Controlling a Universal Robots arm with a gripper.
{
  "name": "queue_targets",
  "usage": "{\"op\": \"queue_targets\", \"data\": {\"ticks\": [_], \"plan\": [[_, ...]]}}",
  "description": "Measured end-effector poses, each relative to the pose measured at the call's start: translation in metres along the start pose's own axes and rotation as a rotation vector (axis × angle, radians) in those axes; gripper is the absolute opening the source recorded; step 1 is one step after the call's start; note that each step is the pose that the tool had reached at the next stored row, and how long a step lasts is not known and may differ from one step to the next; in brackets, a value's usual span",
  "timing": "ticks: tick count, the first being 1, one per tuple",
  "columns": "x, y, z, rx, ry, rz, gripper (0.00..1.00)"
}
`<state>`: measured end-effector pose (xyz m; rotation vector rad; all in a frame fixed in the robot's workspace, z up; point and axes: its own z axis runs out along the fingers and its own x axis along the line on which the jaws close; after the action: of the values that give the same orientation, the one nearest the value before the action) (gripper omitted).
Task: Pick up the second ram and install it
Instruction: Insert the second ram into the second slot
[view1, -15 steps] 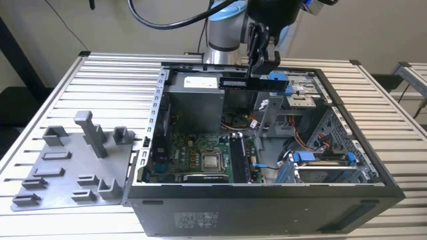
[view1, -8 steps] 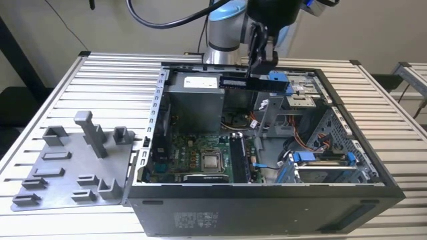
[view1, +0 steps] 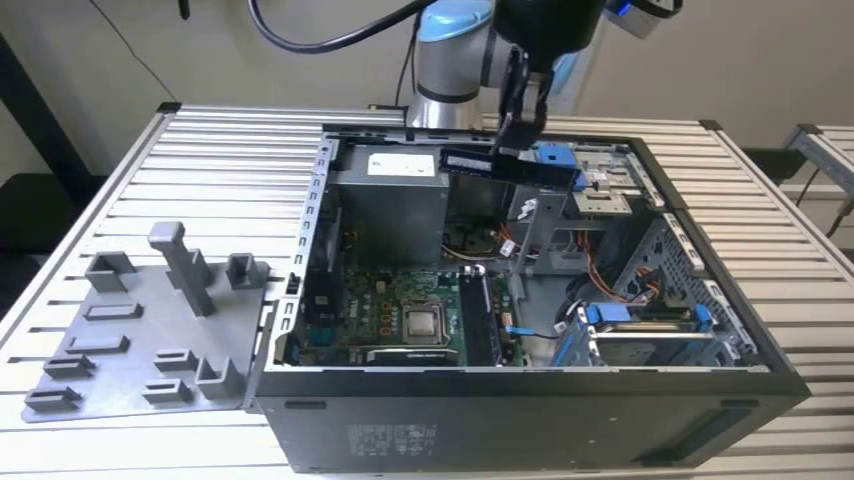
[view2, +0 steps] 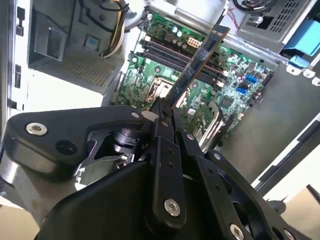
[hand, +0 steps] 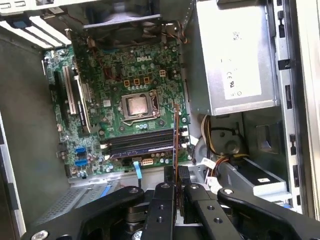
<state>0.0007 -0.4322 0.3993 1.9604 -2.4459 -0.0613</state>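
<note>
Upper centre, exterior view: gripper clenched on second ram, just above case, probably for wall clearance. Second wrist view: second ram over motherboard, apart. First wrist view: edge-on, above memory slots, unseated.

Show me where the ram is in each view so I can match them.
Exterior view: the ram hangs in the gripper above the open case.
Second wrist view: the ram juts from the gripper, slanting across the motherboard.
First wrist view: the ram is edge-on, a thin line crossing the memory slots.
Shared landmark: the CPU socket.
</note>
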Motion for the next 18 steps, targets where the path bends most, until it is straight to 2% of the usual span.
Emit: {"op": "queue_targets", "data": {"ticks": [18], "plan": [[0.0001,-0.0001,0.0019,0.0064,-0.0112,0.327,0.14]]}}
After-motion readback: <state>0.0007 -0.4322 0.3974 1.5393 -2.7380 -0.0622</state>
